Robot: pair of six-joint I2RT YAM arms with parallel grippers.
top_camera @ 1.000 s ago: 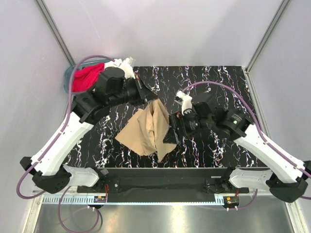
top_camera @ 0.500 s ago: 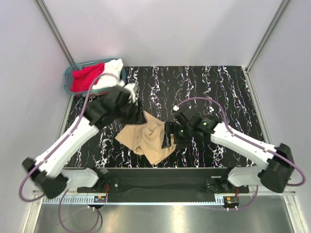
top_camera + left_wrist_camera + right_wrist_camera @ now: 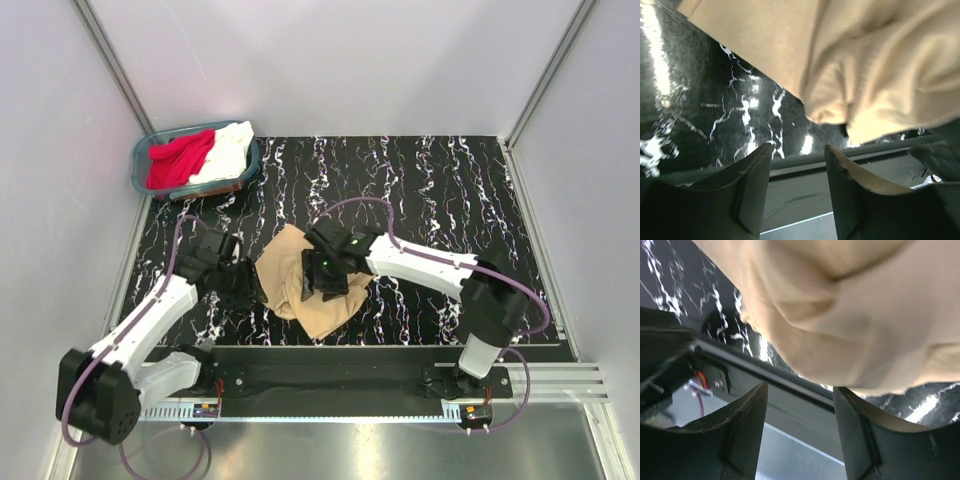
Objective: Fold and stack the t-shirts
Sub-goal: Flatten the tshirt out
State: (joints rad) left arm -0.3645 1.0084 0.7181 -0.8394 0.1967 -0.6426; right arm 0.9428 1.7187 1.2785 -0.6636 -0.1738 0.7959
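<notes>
Tan t-shirt (image 3: 280, 278) lies crumpled; left fingers (image 3: 752, 187) and right fingers (image 3: 746, 425) gape.

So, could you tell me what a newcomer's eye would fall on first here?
The crumpled tan t-shirt at the front middle of the black marbled table, with both arms bent in over it, left fingers and right fingers open near the cloth. Next, the teal basket at the far left corner, holding a red t-shirt and a white t-shirt.

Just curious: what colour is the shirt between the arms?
The shirt is plain tan-beige; top view shows it best.
</notes>
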